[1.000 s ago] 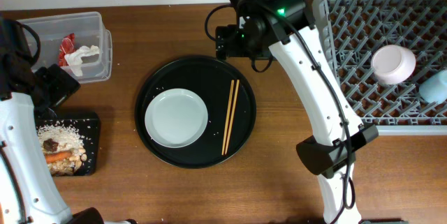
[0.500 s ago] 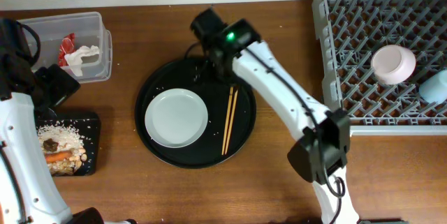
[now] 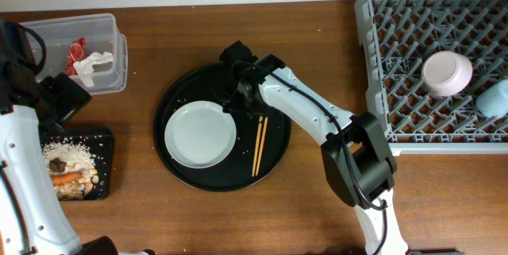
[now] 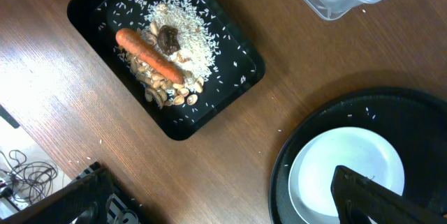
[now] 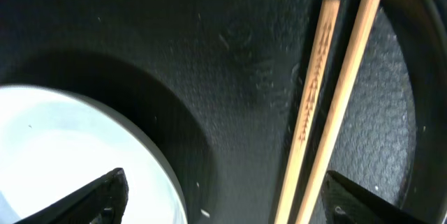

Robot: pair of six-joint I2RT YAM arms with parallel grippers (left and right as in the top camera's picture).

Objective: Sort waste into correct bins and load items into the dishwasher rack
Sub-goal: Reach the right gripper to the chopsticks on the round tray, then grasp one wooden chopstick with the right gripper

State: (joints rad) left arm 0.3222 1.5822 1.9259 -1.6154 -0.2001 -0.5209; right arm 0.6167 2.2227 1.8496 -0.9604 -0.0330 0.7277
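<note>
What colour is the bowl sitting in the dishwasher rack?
Pinkish-white; the bowl shows best in the overhead view.

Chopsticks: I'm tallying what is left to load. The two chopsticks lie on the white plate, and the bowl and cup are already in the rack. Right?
Not quite. The chopsticks lie on the round black tray beside the white plate, not on it, as the overhead view shows. The bowl and cup are indeed in the rack.

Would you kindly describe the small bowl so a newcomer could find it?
Start at the large square grey plastic rack at the right. Near the middle of its visible part sits the small pinkish-white bowl, unlike the light-blue cup beside it.
</note>
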